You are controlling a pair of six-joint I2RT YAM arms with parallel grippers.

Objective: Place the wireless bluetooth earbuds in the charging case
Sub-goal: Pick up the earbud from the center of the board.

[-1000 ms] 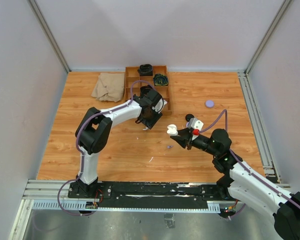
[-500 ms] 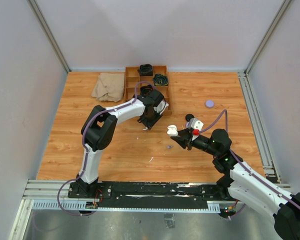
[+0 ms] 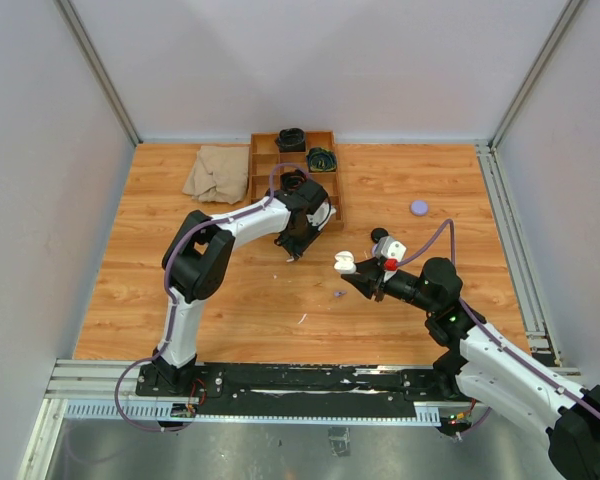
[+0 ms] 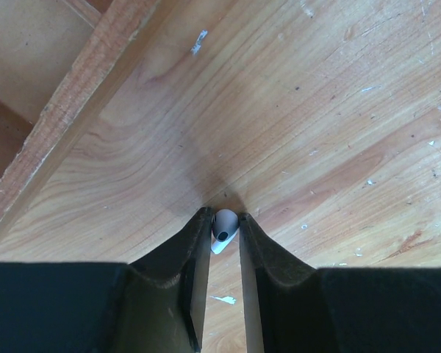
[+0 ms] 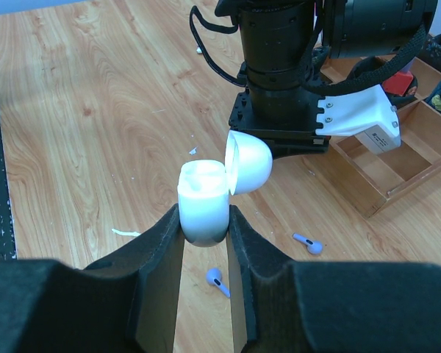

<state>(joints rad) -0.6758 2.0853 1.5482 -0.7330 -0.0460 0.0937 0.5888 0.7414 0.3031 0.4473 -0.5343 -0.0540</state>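
Left pincer [image 4: 224, 223] clamps an earbud [image 4: 223, 226] on the worktop [image 4: 331, 110] near the tray [image 4: 66, 132] edge; right pincer [image 5: 204, 220] clamps the open case [image 5: 203, 206].

Glossy plastic charging case [image 5: 203, 209], scuffed matt wooden table [image 5: 95, 110].

My left gripper [image 3: 296, 248] down near table centre, just off near right corner of wooden tray [image 3: 264, 147]; jaw gap unreadable from up here. My right gripper [image 3: 349, 269] right of centre, clamping white charging case [image 3: 345, 259]. Lilac earbud [image 3: 338, 294] loose on boards, nearside of case. Lilac puck [image 3: 419, 207] toward right edge. Beige cloth [image 3: 216, 174] by far edge, against tray's left side.
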